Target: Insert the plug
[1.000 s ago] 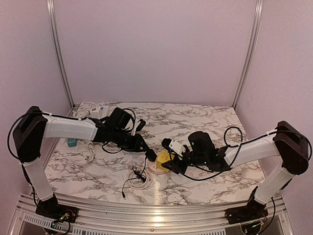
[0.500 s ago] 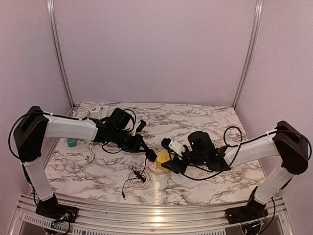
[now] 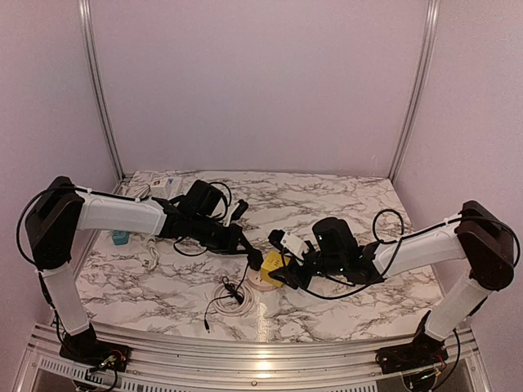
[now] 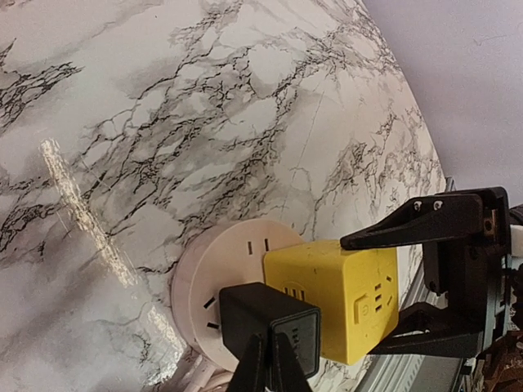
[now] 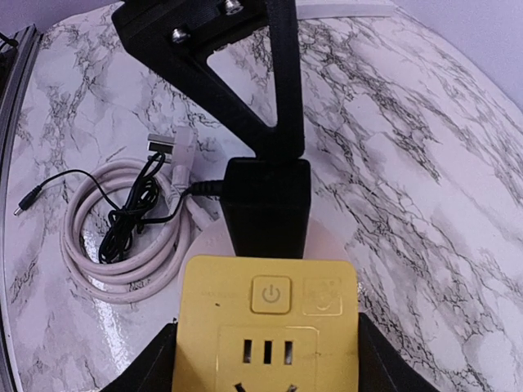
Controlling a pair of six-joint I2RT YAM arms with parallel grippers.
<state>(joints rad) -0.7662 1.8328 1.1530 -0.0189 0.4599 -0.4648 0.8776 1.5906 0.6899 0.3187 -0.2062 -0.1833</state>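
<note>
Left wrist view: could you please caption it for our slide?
Left gripper touches black plug at the white socket base, beside the yellow cube.

Lab test cell: plain lilac walls (image 3: 261, 82), aluminium frame posts (image 3: 98, 90), marble-print tabletop (image 3: 327, 192).

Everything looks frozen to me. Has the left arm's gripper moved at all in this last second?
Yes, slightly: the left gripper, shut against the black plug, has edged right, toward the yellow socket cube, judged against the coiled white cable.
</note>
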